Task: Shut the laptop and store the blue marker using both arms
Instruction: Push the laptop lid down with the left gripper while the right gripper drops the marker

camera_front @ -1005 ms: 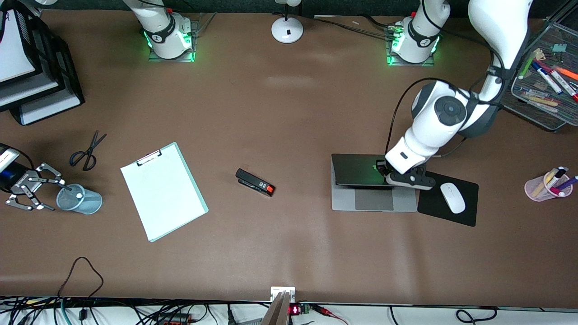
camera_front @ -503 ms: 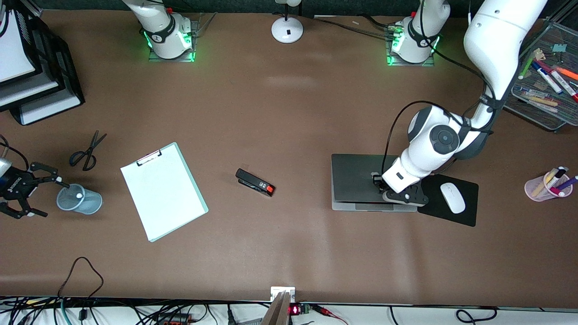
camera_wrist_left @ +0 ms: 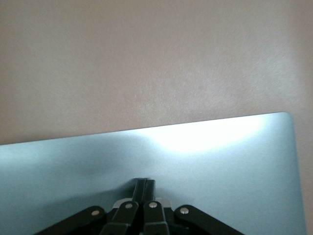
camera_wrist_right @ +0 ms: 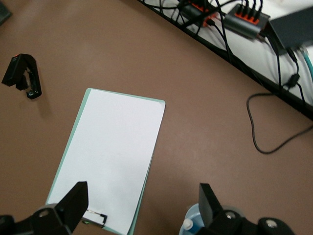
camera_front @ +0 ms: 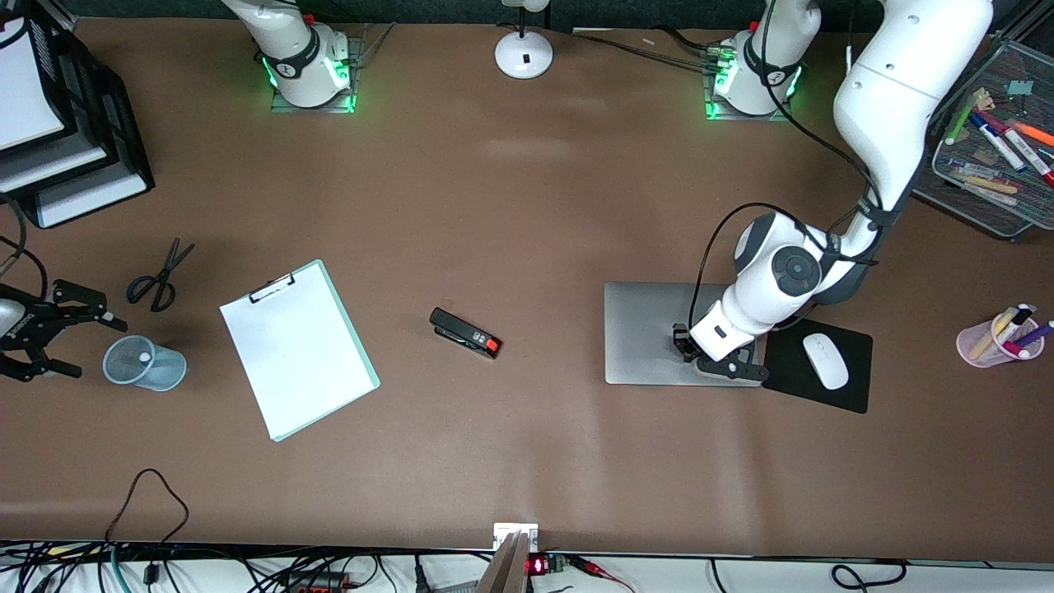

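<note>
Both arms reach out: my left gripper [camera_front: 690, 344], fingers together, presses the slim silver-grey laptop [camera_front: 650, 329] shut; right gripper [camera_front: 51, 333] hangs spread wide.

The left arm reaches from its base in a bent pose, forearm angled downward, with the left claw [camera_front: 682, 344] lowered and its fingers [camera_wrist_left: 145, 188] pressed together. The right claw [camera_front: 62, 329] hangs at the right arm's end of the worktop with its fingers [camera_wrist_right: 74, 200] spread wide apart; only the wrist end of that arm is visible.
</note>
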`<control>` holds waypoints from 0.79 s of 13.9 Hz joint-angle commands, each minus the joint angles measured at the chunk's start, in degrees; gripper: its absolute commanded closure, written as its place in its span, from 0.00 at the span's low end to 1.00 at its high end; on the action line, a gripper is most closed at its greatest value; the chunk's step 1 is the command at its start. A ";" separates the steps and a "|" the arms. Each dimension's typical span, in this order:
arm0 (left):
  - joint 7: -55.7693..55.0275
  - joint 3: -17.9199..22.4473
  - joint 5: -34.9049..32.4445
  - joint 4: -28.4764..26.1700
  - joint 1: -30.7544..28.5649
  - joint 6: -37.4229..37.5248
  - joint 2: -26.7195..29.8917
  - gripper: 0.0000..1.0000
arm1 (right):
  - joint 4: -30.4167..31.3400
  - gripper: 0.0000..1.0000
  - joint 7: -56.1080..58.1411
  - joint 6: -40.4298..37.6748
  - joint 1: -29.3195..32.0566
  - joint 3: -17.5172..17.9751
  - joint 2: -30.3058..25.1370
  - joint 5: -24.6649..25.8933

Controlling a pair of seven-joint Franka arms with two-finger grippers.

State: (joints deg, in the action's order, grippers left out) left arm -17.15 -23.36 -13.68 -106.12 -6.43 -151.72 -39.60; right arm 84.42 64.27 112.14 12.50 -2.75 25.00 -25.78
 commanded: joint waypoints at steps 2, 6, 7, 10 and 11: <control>-0.78 0.86 -2.05 1.27 0.89 -0.59 -1.18 1.00 | 3.55 0.00 -19.04 -0.86 -5.45 -0.16 -6.88 10.45; -0.78 0.86 -2.05 1.44 0.46 -0.42 -1.44 1.00 | 3.64 0.00 -41.02 -6.83 -10.64 -0.07 -10.84 21.10; -0.78 0.78 -2.05 1.71 0.37 0.10 -0.75 1.00 | 3.56 0.00 -44.20 -8.93 -11.43 0.11 -11.81 22.34; -0.16 0.43 -2.14 5.99 -0.25 10.68 3.38 1.00 | 3.64 0.00 -57.52 -16.66 -13.20 0.20 -15.41 22.70; -0.07 0.08 -2.14 8.45 -0.16 16.40 4.70 1.00 | 3.64 0.00 -62.37 -18.95 -13.72 0.28 -16.29 22.88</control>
State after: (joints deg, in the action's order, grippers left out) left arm -17.03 -23.10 -13.74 -101.66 -6.56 -145.18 -38.85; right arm 85.96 10.53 96.66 -0.26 -2.42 12.23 -4.11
